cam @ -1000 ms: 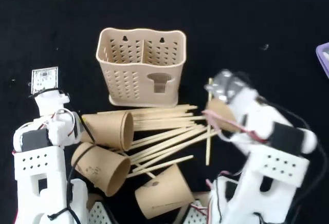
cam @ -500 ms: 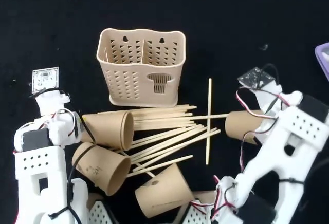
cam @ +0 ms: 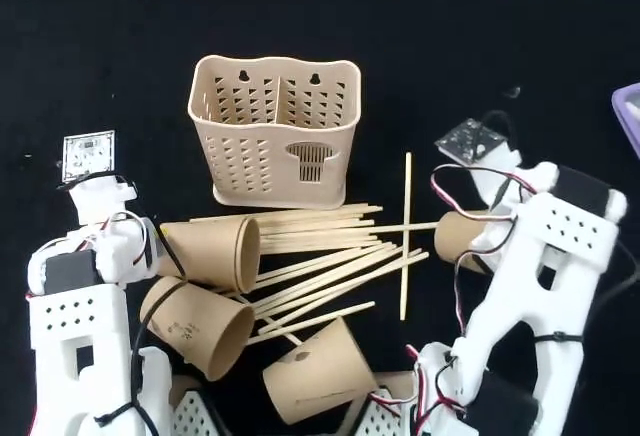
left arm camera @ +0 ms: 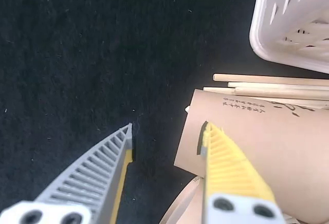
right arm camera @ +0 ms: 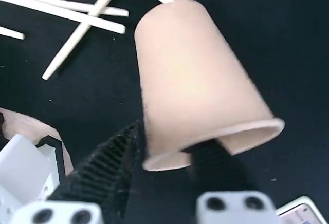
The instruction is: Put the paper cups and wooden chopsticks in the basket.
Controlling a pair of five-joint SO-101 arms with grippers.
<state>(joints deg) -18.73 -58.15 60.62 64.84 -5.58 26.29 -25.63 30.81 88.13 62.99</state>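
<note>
Within the last second the right arm point(cam: 540, 256) had swung from the chopstick pile out to the right with a paper cup, then eased back slightly to the left. The black table point(cam: 110, 86) lay under everything. The left arm point(cam: 80, 306) stood at the near left. A beige, perforated basket point(cam: 275, 131) stood upright at the far centre.

The right gripper point(right arm camera: 167, 142) was closing on the rim of the cup point(cam: 455, 238). That cup was turned on its side, its base pointing left toward the sticks, well to the right of the basket and nearer than it. Whether it touched the table could not be told.

The left gripper point(left arm camera: 167, 129) stood part open and gripped nothing. Its yellow finger point(left arm camera: 226, 157) lay over the side of the first loose cup point(cam: 215, 249), its grey finger point(left arm camera: 103, 167) over bare table. That cup lay on its side just near of the basket. The second loose cup point(cam: 195, 324) lay nearer, and the third loose cup point(cam: 320, 371) nearer again and to the right.

The chopsticks point(cam: 320, 256) fanned out rightward from the first loose cup. A single chopstick point(cam: 406, 236) lay across their tips, running near to far, just left of the right gripper's cup.
</note>
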